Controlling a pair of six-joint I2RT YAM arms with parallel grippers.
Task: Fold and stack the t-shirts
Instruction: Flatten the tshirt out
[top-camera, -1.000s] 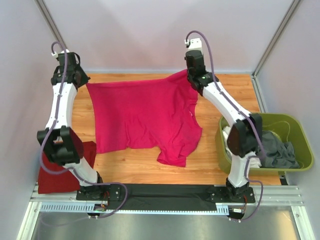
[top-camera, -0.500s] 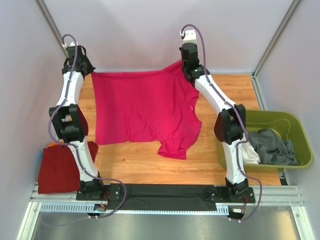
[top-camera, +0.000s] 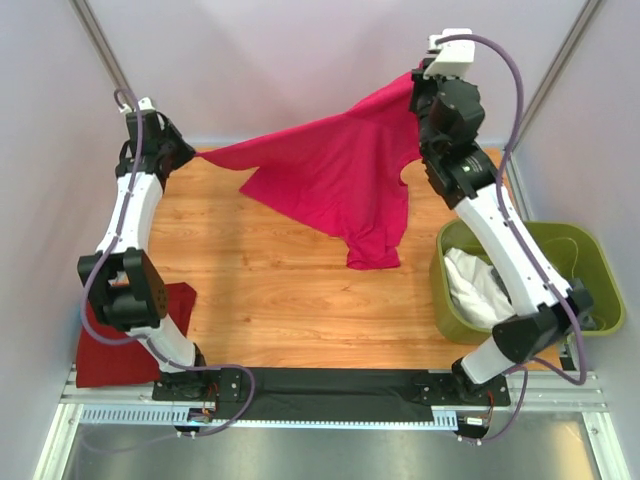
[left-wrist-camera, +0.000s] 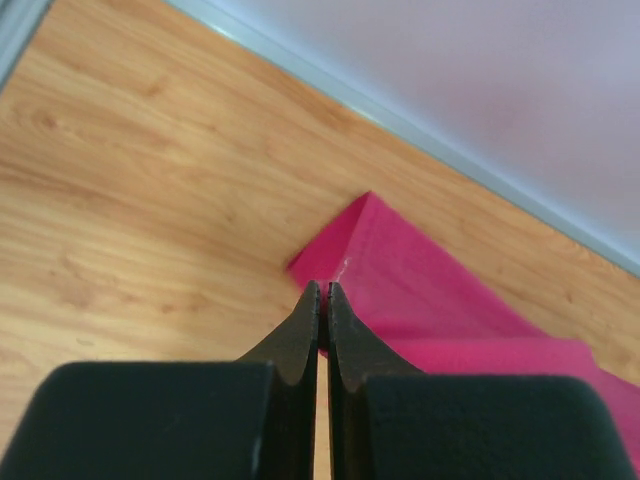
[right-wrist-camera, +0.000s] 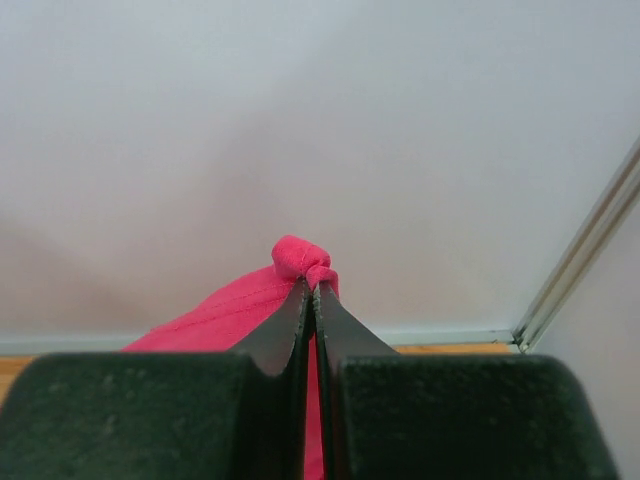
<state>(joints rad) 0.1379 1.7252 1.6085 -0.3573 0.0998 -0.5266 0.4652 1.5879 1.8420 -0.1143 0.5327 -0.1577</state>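
Pinching pink t-shirt (top-camera: 330, 175) corners: L jaws clenched low, R jaws clenched high.

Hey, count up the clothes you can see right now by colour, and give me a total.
pink shirt: 1
dark red shirt: 1
white garment, in the bin: 1
grey garment, in the bin: 1
Total: 4

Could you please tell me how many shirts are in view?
4: a magenta shirt held between the left gripper and right gripper, a dark red shirt at the table's near left, a white shirt and a grey shirt in the green bin; more may be hidden there.
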